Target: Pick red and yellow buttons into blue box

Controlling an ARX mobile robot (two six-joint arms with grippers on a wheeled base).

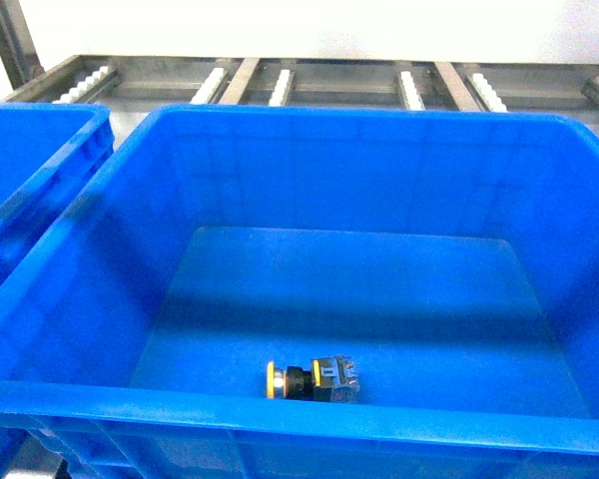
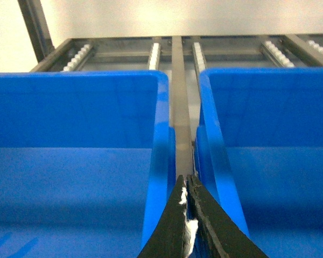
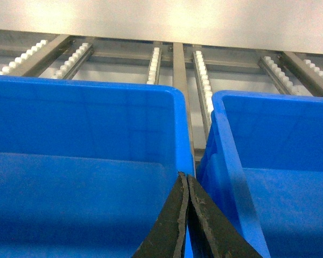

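Observation:
In the head view the yellow button [image 1: 312, 380] lies on its side on the floor of the blue box [image 1: 280, 411], close to the near wall, with its cap pointing left. The red button is out of view. Neither gripper shows in the head view. The left wrist view has my left gripper [image 2: 186, 180] shut, fingertips together over the gap between two blue crates, with a bit of white fluff between the fingers and nothing held. My right gripper [image 3: 187, 176] is shut and holds nothing, above the rim between two crates.
A second blue crate [image 1: 30, 170] stands left of the box. Behind them runs a metal roller rack [image 1: 280, 85] with white rollers. A grey rail [image 2: 180, 107] shows between the crates [image 2: 70, 107] [image 2: 269, 107]. Two crates [image 3: 81, 118] [image 3: 280, 134] fill the right wrist view.

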